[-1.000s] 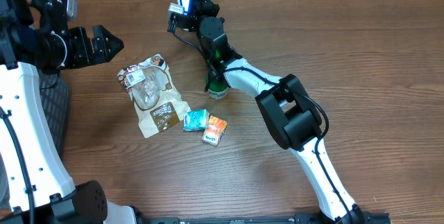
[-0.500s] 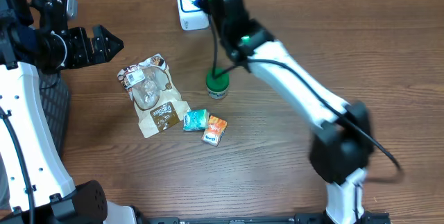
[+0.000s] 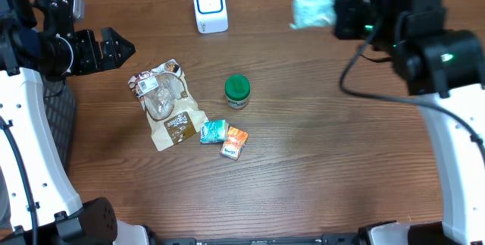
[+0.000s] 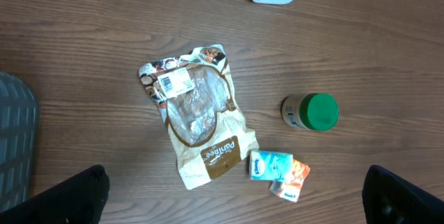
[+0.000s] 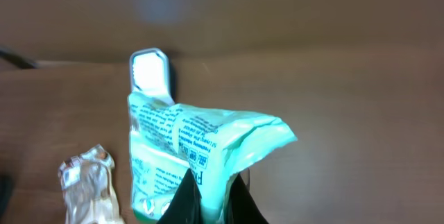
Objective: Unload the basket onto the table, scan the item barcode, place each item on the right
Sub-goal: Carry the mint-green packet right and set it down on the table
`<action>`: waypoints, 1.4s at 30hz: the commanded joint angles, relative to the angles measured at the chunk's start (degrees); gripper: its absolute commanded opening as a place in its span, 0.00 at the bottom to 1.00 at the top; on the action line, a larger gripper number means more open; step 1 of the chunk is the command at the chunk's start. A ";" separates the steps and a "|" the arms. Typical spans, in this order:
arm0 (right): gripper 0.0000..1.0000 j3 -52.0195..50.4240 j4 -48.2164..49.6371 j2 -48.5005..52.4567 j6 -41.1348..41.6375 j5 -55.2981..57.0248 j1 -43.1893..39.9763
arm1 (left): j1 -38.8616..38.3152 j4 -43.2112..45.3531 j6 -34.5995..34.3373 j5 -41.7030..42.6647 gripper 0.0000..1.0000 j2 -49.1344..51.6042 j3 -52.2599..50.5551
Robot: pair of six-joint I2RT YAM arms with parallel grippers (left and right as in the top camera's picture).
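— Two grippers, so start at the left: what is that one doing?

— The left gripper (image 3: 104, 48) hangs in the upper left of the overhead frame, jaws spread wide with nothing between them. My guess is that it waits there to leave the middle free, and its camera looks down on the whole spread.

— What lies to its right?

— A brown snack bag (image 3: 167, 105) lies flat on the table (image 3: 318, 161), label side up. Up and right of it, at the top edge, stands the white scanner (image 3: 210, 6). Below the scanner a jar (image 3: 237, 91) with a green lid stands upright. Lower down, a teal packet (image 3: 213, 130) touches an orange packet (image 3: 236, 142). Nothing is handling any of these.

— And the item?

— It is in the upper right of the overhead frame, well apart from the scanner: a pale green pouch (image 3: 322, 4), blurred there. The right gripper (image 5: 210, 195) has its jaws clenched on one edge of it, so the pouch sticks out past the fingers.

— Why hold it by the edge?

— Probably to keep the printed panels uncovered. I cannot tell whether a barcode is among that print.

— So what is left to do?

— As I judge it, the pouch is too far right for the scanner to read. In the right wrist view the scanner sits beyond the pouch, toward the upper left.
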 commanded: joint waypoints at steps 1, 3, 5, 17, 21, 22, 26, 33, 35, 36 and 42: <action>0.04 -3.08 -3.74 1.20 3.87 -9.20 -7.87 | 0.04 0.13 1.14 0.55 1.00 -0.61 0.74; 0.04 -8.83 -3.06 2.08 3.91 -12.81 -13.31 | 0.04 0.13 1.14 0.55 1.00 -0.61 0.74; 0.04 -14.01 -0.50 2.14 5.11 -13.66 -16.02 | 0.04 0.13 1.14 0.55 0.99 -0.61 0.74; 0.04 -45.22 23.85 2.14 19.37 -13.03 -25.88 | 0.04 0.13 1.14 0.55 0.99 -0.61 0.74; 0.04 -51.60 28.72 2.16 27.56 -9.53 -25.94 | 0.04 0.11 1.14 0.55 1.00 -0.61 0.74; 0.04 -52.68 29.66 2.14 28.81 -7.37 -25.94 | 0.04 0.11 1.14 0.55 1.00 -0.61 0.74; 0.04 -56.13 32.85 2.16 33.70 1.70 -25.94 | 0.04 0.13 1.14 0.55 1.00 -0.61 0.74; 0.19 -57.53 33.83 2.16 33.77 4.11 -25.94 | 0.04 0.11 1.14 0.55 1.00 -0.61 0.74; 0.31 -57.53 32.57 2.16 33.57 5.11 -25.94 | 0.04 0.11 1.14 0.55 1.00 -0.61 0.74; 0.41 -57.51 31.87 2.16 32.96 5.70 -25.94 | 0.04 0.13 1.14 0.55 1.00 -0.61 0.74; 0.70 -53.83 25.75 1.77 27.08 4.81 -25.94 | 0.04 0.11 1.14 0.55 0.99 -0.61 0.74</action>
